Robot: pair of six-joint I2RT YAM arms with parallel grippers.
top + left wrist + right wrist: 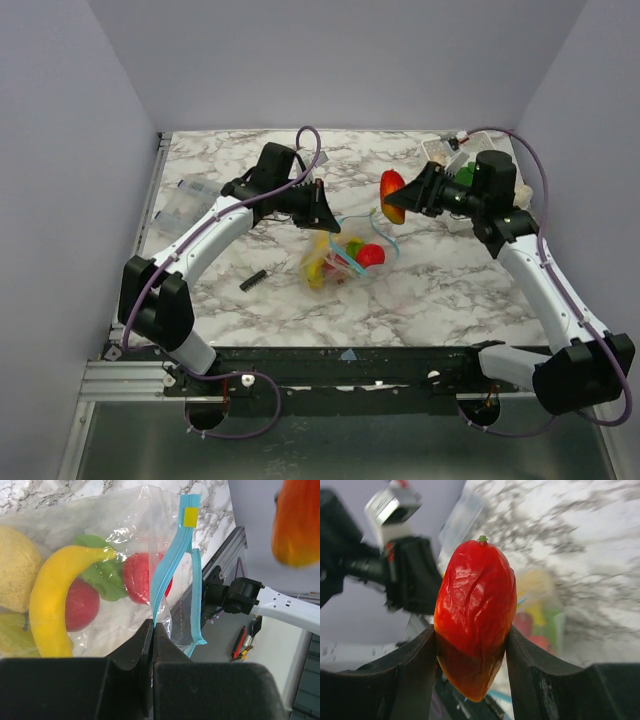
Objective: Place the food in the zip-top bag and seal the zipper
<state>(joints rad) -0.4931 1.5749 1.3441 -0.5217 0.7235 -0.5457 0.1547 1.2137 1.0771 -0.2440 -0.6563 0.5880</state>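
Most of the food lay inside the bag [345, 255], near the middle of the table [430, 290]. A banana [50, 595], a red fruit [80, 605], a green leafy piece [102, 575] and a pale yellow fruit [15, 570] showed through the clear plastic. The left gripper [152, 630] was clamped tight on the bag's mouth edge at the blue zipper [167, 575], whose two strips stood apart, so the mouth was open. The right gripper [472, 650], about half open, gripped a red-orange fruit [475, 615] in the air, just right of the bag and farther back. By my judgement that fruit had yet to go in, and the whole sealing was left to do.
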